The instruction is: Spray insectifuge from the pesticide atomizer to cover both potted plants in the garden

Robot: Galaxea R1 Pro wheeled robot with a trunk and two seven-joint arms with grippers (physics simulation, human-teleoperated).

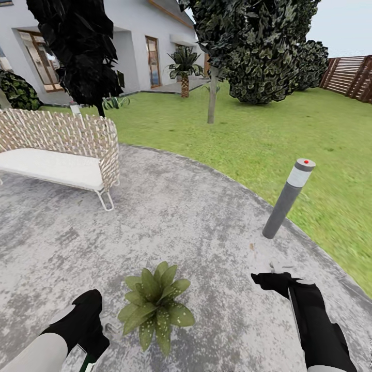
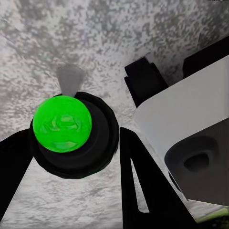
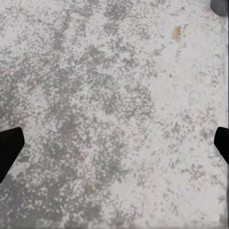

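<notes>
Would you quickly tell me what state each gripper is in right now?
Left gripper: closed on the pesticide atomizer, beside the potted plant.
Right gripper: open, holding nothing, above the paved patio.

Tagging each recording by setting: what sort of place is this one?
A house's back garden, it seems: a round grey paved patio edged by green lawn, a woven wicker bench, and a slatted brown wooden fence.
</notes>
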